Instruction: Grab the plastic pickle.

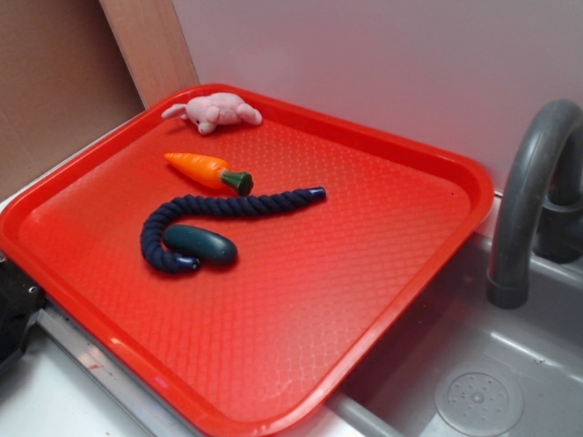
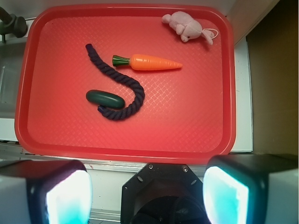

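The jaws stand wide apart and released, holding nothing; in the wrist view their two pale, glowing pads (image 2: 70, 196) fill the bottom corners, and the gripper (image 2: 147, 193) hangs back from the near rim of the red tray (image 2: 196, 130), outside it.

Taking the plastic pickle (image 2: 105, 99) as the landmark: it lies flat on the tray floor, a glossy dark teal capsule, well apart from the jaws. The dark navy rope (image 2: 122, 81) curls around one end of it in a hook, its short tip touching the pickle's side, while its long tail runs away across the tray. In the exterior view the pickle (image 1: 200, 245) sits tucked inside that hook of the rope (image 1: 228, 209).

Beyond the rope from the pickle lies the orange carrot (image 1: 208, 170), its green top just beside the rope. Farther still, against the tray's far rim, rests a pink plush toy (image 1: 214, 111).

Off the tray, on the side away from the plush toy, a grey faucet (image 1: 528, 200) curves over a grey sink (image 1: 474, 382).
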{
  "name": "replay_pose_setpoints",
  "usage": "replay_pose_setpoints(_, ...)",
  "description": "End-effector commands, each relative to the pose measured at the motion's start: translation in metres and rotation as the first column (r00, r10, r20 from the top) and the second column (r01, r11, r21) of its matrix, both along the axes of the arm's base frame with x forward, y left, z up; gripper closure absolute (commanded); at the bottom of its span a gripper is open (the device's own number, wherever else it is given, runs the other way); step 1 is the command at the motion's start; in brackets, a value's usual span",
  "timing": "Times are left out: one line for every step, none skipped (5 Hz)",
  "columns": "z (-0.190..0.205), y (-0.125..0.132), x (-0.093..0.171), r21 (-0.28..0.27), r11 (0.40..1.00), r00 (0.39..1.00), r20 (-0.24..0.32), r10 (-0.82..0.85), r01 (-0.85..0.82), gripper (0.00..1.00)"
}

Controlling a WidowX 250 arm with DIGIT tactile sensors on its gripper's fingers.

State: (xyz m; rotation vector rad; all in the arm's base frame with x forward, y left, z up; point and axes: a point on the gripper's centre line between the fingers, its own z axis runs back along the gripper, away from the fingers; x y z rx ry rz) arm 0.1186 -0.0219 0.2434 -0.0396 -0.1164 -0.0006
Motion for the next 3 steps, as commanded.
replay_pose_setpoints(0.0,0.0,0.0,0.0,1.0,1.0,0.0,0.0,0.0,0.0)
replay_pose_setpoints(-0.004,-0.008,0.019,0.129,0.961,0.969,0.007,-0.247,0.244,0.0)
replay_pose_setpoints(-0.02,-0.018,0.027,0.165,0.865,0.877,-0.011,-0.479,0.475,0.0)
